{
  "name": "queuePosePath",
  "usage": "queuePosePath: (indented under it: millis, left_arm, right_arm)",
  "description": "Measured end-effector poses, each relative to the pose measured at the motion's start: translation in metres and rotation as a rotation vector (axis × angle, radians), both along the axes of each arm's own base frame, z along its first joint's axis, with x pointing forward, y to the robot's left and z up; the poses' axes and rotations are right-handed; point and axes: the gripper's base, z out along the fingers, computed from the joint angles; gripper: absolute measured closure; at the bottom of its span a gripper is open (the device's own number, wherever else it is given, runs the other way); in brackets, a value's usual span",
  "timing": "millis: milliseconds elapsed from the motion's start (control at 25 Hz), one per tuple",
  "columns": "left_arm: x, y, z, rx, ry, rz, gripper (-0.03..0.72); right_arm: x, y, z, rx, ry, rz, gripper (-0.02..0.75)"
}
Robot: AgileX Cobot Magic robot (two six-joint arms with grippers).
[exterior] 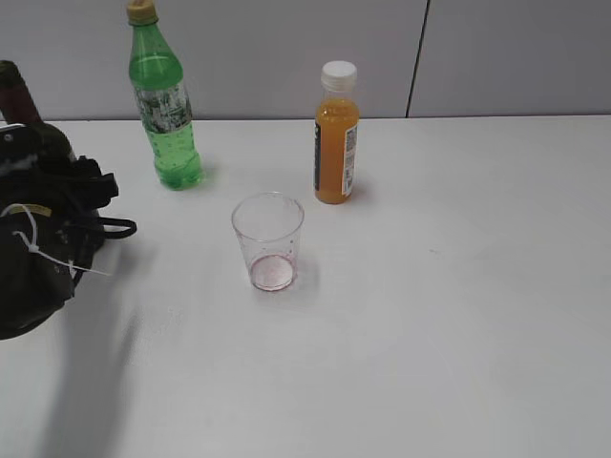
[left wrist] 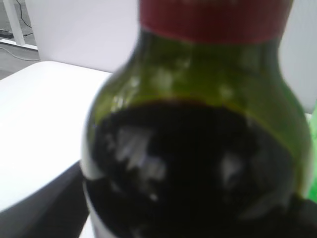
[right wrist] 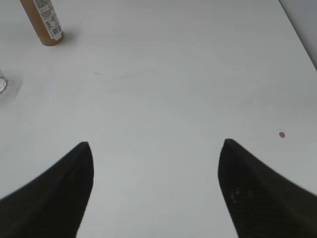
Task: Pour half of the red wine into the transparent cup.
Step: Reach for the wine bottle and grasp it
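Wine (left wrist: 198, 168) fills bottle (left wrist: 198, 89) to shoulder, close by L cam; L grip can't tell. Cup (exterior: 268, 240) upright mid-table (exterior: 458, 315), R gripper (right wrist: 156, 148) jaws apart, nothing betw.

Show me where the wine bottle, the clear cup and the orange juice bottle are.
wine bottle (left wrist: 198, 163), left wrist view, dark glass shoulder
clear cup (exterior: 268, 239), exterior view, side wall
orange juice bottle (exterior: 335, 153), exterior view, body
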Motion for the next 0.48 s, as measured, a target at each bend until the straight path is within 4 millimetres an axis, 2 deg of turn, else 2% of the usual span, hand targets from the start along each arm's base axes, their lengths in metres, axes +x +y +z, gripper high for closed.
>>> queuePosePath:
  millis: [320,400,480]
  left_arm:
    - [0.0076,0.0004,-0.0066,-0.007,0.002,0.033,0.030]
    - [0.0087,0.0001,-0.0083,-0.005,0.005,0.030,0.059]
    - [0.0091,-0.0008,-0.0091,0.000,0.006,0.019,0.122]
  right_arm:
    - [0.0000,0.0000,0.0000,-0.001,0.000,0.000,0.148]
    - [0.0000,0.0000,0.0000,-0.001,0.000,0.000,0.148]
    - [0.0000,0.0000,0.0000,-0.001,0.000,0.000,0.148]
